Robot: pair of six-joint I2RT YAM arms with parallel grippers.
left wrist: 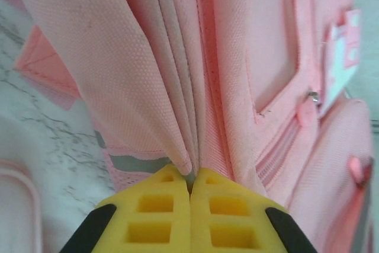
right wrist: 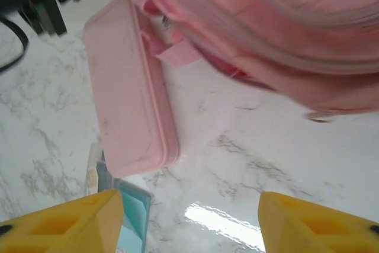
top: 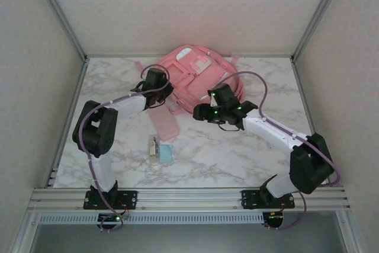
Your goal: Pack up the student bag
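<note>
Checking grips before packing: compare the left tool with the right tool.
The left tool is shut, pinching a fold of the student bag; the right tool is open, with nothing between its fingers. The left tool is against the bag's fabric; the right tool hangs over the marble table near the pink case. Both have yellow fingers.

This looks like a robot test cell in a lab. A marble-patterned worktop (top: 237, 158) is boxed in by plain pale wall panels (top: 189, 10) and bare aluminium frame posts (top: 59, 13). Two cabled robot arms, the left arm (top: 127, 106) and the right arm (top: 278, 134), are bolted to a slotted metal rail (top: 189, 197) at the near edge.
</note>
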